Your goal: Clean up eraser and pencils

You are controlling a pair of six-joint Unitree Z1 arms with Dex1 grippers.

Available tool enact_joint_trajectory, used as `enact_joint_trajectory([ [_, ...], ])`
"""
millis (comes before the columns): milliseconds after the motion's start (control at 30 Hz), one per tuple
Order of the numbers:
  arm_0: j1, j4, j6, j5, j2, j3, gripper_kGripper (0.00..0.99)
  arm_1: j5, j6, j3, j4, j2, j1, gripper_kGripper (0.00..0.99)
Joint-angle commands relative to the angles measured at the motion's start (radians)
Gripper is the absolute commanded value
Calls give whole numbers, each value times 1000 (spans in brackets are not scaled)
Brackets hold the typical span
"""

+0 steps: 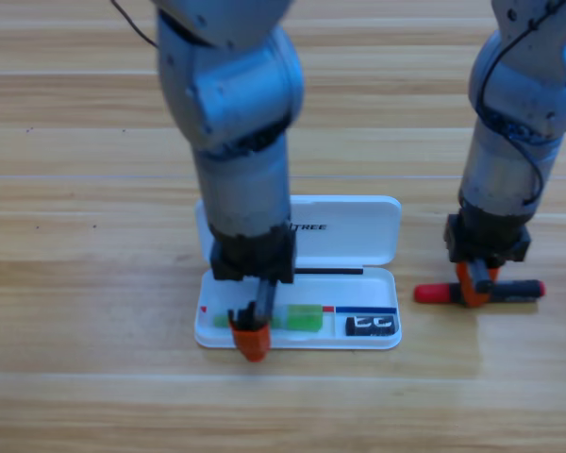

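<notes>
High view shows the left tool (250, 332) down in the open white case (358, 236) on the bench (75, 283), over the green pencil (305, 317) lying in the tray; whether it is open or closed I cannot tell. At the tray's right end lies the eraser (371, 326). The right tool (475, 286) is closed on the red-and-black pencil (434, 293) on the bench right of the case, so it should lift level and lower the pencil lengthwise into the tray once the left arm clears.

Bright, even light; soft shadows; slight blur.
</notes>
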Motion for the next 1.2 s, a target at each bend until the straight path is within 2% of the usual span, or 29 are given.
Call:
enact_joint_trajectory([
  [33,-19,9,-43,20,-192,73,990,-15,5,31,110,-149,-17,0],
  [267,19,9,-109,67,-455,159,990,28,39,0,203,-236,37,0],
  [567,246,-6,-106,53,-692,232,990,53,103,-158,216,-97,147,0],
  [733,398,-111,-104,44,-785,315,990,57,138,-304,265,-3,213,0],
  [867,522,-183,-84,-29,-790,347,990,57,161,-428,312,72,254,0],
  [1067,740,-368,-20,-326,-788,496,980,53,183,-594,344,195,274,0],
  [1200,792,-493,-12,-405,-788,590,979,40,189,-669,355,253,274,0],
])
